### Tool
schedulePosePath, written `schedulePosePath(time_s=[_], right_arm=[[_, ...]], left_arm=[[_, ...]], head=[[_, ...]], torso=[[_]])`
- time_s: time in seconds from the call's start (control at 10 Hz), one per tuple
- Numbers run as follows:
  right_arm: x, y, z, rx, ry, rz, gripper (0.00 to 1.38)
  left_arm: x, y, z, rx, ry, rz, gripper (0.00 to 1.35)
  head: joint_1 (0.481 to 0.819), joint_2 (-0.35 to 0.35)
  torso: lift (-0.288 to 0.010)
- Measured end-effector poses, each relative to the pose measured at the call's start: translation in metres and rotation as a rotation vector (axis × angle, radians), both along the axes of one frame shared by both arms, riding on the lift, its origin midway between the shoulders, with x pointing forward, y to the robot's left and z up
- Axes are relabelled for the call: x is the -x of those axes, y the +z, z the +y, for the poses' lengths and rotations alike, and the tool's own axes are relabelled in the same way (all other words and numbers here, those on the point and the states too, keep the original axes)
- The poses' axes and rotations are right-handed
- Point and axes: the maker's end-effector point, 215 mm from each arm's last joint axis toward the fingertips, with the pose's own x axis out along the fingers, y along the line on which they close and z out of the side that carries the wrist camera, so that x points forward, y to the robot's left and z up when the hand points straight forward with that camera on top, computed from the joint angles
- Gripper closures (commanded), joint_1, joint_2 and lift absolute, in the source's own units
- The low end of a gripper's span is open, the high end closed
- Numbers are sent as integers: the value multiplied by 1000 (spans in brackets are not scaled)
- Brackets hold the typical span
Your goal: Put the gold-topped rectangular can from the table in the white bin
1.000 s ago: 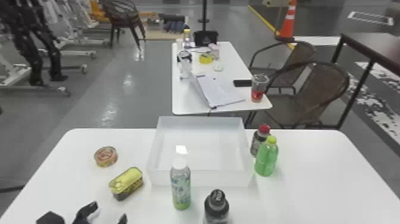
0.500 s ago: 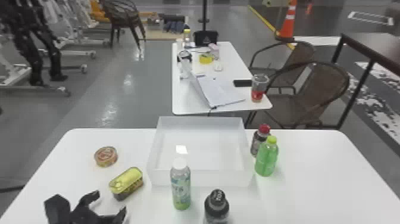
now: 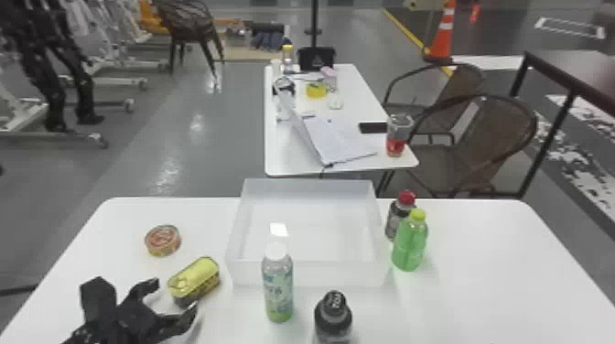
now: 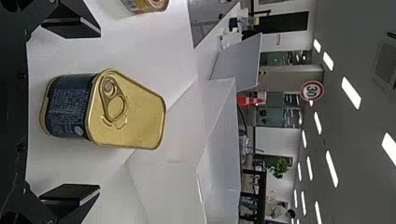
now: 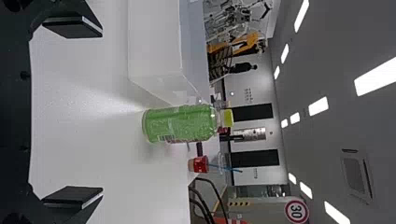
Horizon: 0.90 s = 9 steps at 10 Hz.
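At the near left of the table (image 3: 480, 297), the left gripper (image 3: 174, 296) stands with its jaws wide apart, nothing between its fingers in its grasp; its arm is cut off by the head view's near edge. Farther off sits a round tin (image 3: 163, 240), cropped in the left wrist view. Right of the gripper, and nearer than the tin, the gold-topped rectangular can (image 3: 194, 279) stands upright on the table, left of the white bin (image 3: 309, 273). Its lid is plain gold with rounded corners, a raised rim and a ring pull lying flat; the side is dark blue under pale lettering too small to make out, with a gold band at the base. Its far side is hidden.

A white-capped bottle (image 3: 277, 288) hides part of the bin's near wall. To its right, a black-capped bottle (image 3: 333, 318) loses its base at the near edge. Beyond the bin's right wall, a green bottle (image 3: 409, 244) partly covers a red-capped bottle (image 3: 398, 217). The right gripper (image 5: 100, 112), in its wrist view, has its jaws spread wide and empty.
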Motion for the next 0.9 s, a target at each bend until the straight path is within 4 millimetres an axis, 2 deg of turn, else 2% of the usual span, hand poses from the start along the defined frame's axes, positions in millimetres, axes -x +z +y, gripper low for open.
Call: schedulePosePath(time_s=[0.4,0.6,0.7,0.8,0.9], right_arm=[[0,-2,1,0,6,3,105],[-1,-2,3,0,12,2,104],[-1,-2,3,1,12,2,104],[-1,-2,3,1,12,3,104],[-2,-2,3,1,12,3,104]], left_arm=[[-23,-1,-16,-1,-57,19,125],[-28,-10,-19,-12,-68,47,162],[-28,-14,-17,-21,-67,58,364],[-29,-16,-14,-33,-69,61,708],[-30,-15,-11,-45,-73,59,795]], head=[[549,0],[549,0],[549,0],[549,0],[549,0]], torso=[[-100],[-100],[-100],[-100],[-100]])
